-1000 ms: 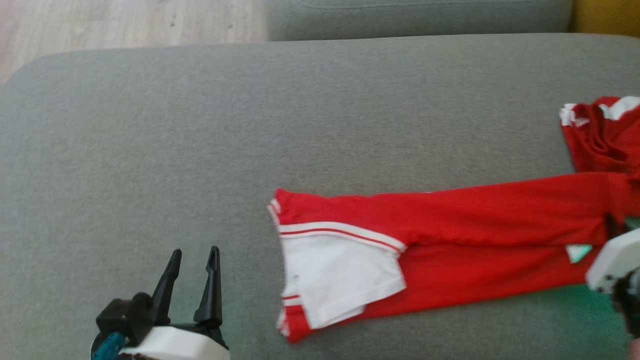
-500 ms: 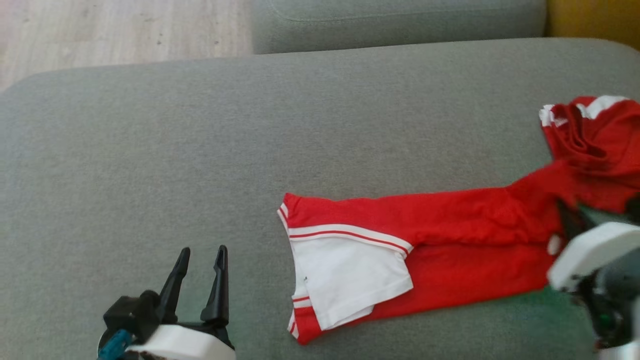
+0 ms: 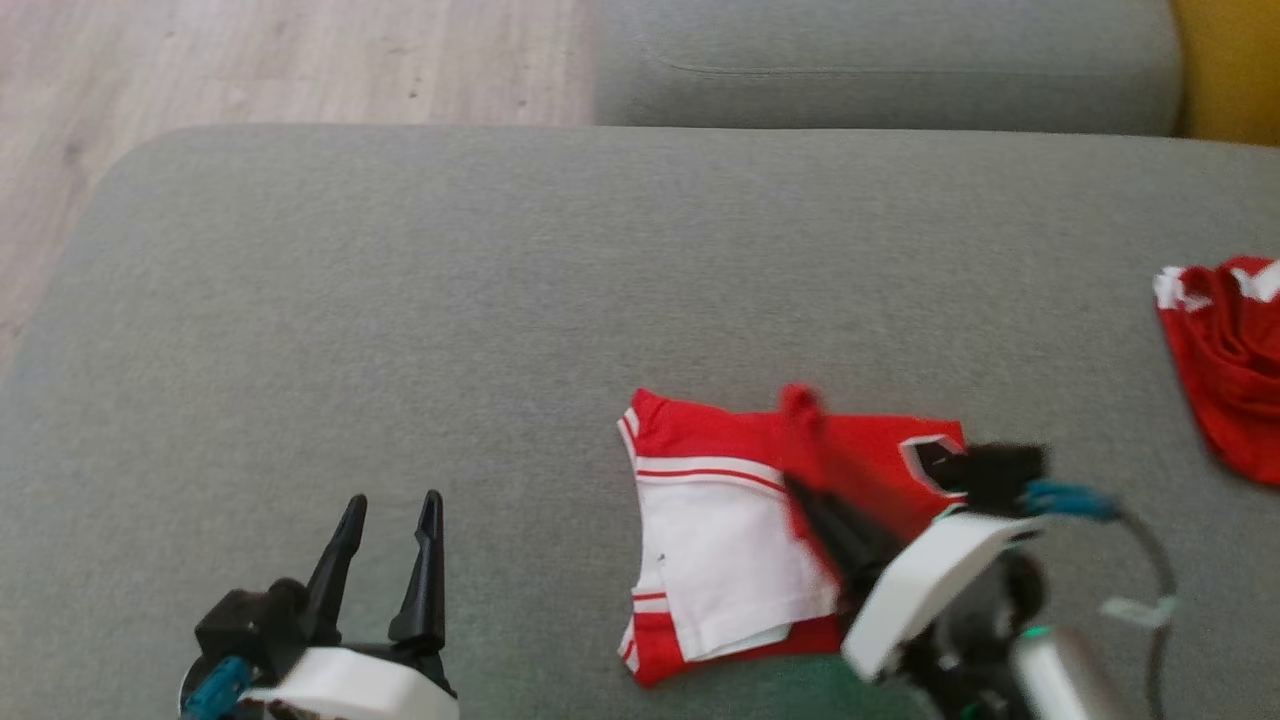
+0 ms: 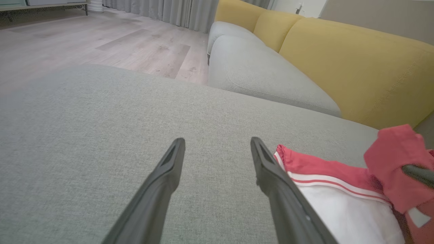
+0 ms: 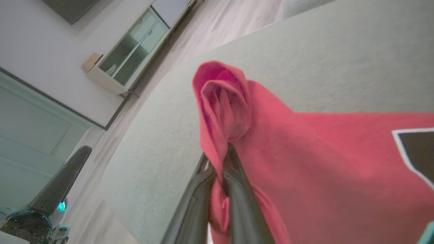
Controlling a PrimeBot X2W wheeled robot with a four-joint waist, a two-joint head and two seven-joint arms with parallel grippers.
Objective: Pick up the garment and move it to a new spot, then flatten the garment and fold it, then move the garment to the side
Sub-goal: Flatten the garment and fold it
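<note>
The garment lies on the grey cushion, right of centre and near the front edge. A second ago it stretched out long, reaching towards the second red garment. Now its far end has been carried back over the rest, and the bundle is short and well apart from that other piece. The head camera has also shifted, but the change in shape is the garment's own.

The right end effector is pinched tight on a bunched red fold, held just above the white panel, with a black patch now turned up. The left end effector hovers empty over bare cushion, fingers spread.

The fold looks nearly laid, judging from this. What likely remains is releasing, smoothing, and moving the garment aside.
</note>
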